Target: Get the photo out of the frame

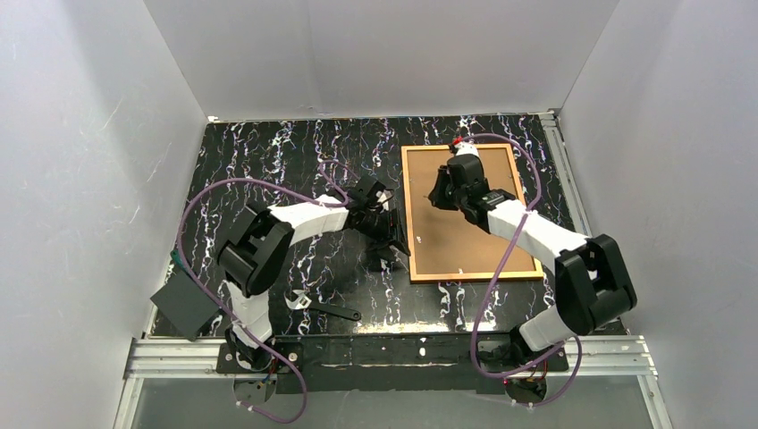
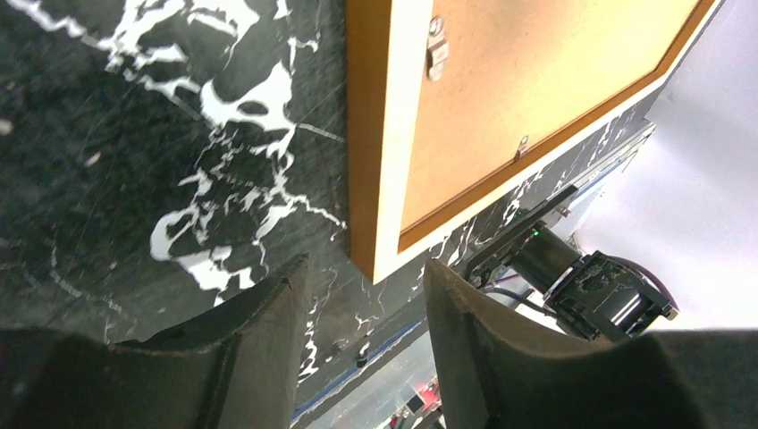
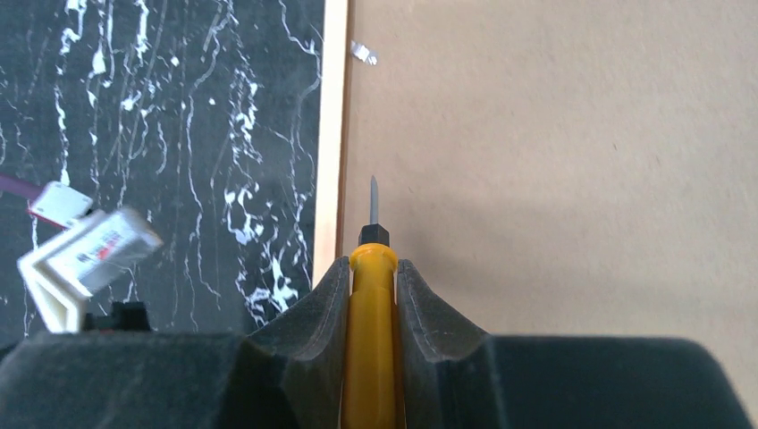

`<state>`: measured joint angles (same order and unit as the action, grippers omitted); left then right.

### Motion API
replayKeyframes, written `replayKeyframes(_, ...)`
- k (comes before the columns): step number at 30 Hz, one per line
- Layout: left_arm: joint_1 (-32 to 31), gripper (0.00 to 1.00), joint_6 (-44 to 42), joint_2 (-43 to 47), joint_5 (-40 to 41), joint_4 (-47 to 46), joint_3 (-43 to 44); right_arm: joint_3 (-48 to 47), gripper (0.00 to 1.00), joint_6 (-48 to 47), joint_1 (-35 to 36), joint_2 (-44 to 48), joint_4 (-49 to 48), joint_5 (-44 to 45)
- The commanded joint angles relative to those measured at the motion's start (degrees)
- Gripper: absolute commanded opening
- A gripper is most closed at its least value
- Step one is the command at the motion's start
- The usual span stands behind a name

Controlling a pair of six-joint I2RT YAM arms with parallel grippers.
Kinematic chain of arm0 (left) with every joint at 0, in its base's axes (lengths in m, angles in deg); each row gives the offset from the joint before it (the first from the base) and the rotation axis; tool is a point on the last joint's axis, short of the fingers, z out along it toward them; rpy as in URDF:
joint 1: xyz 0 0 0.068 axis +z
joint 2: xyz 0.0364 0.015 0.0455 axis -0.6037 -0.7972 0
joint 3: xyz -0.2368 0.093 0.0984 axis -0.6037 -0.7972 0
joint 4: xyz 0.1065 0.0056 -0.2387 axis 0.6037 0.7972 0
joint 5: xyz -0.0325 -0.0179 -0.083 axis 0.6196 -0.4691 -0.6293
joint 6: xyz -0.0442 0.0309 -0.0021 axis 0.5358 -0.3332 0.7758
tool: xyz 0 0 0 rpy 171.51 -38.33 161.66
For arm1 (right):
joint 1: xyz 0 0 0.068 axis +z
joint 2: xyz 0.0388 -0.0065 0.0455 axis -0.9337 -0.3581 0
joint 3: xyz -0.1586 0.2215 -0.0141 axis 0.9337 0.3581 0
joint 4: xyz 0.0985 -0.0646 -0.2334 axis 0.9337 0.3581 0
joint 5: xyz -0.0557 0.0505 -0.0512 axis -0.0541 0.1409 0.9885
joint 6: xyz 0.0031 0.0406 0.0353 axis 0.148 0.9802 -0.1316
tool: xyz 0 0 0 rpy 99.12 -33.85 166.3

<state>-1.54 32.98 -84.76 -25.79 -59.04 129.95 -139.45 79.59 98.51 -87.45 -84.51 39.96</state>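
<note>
On the tabletop (image 1: 268,161), by its far right corner: the frame (image 1: 406,214) lies flat, back side up.
Photo (image 1: 447,246): only its tan back shows, sitting inside the frame.
Right gripper (image 3: 371,268): over the tan back, pinching a yellow screwdriver (image 3: 371,349).
Left gripper (image 2: 362,277): fingers spread, nothing between them, just by the frame's near left corner.
Wrench (image 1: 322,307): by the tabletop's near edge, left side.

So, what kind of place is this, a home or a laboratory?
Probably a robot test cell in a laboratory: plain white walls box in a black marbled table, the left arm and right arm are bolted to a metal rail at its near edge, and the right fingers hold a yellow screwdriver.
</note>
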Motion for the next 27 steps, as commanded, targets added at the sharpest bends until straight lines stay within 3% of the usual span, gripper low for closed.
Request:
replayKeyframes(1,-0.8,0.47,0.1,-2.4,-1.7,3.9,3.5,-4.6,0.01,-4.1,-0.6,-3.3,-8.7,-3.7)
replayKeyframes(7,-2.3,0.46,-1.3,-6.4,-1.8,6.8,6.3,-6.5,0.01,-5.2,-0.9,-7.6,-10.9,-4.8)
replayKeyframes(14,-2.6,0.38,-2.4,-8.3,-1.3,8.1,7.0,-7.4,0.01,-5.9,-1.4,-11.2,-13.6,-4.7)
replayKeyframes(27,-2.8,0.31,-1.3,-9.1,-1.6,10.9,4.9,-12.8,0.01,-6.1,-1.6,-18.8,-14.3,-1.0)
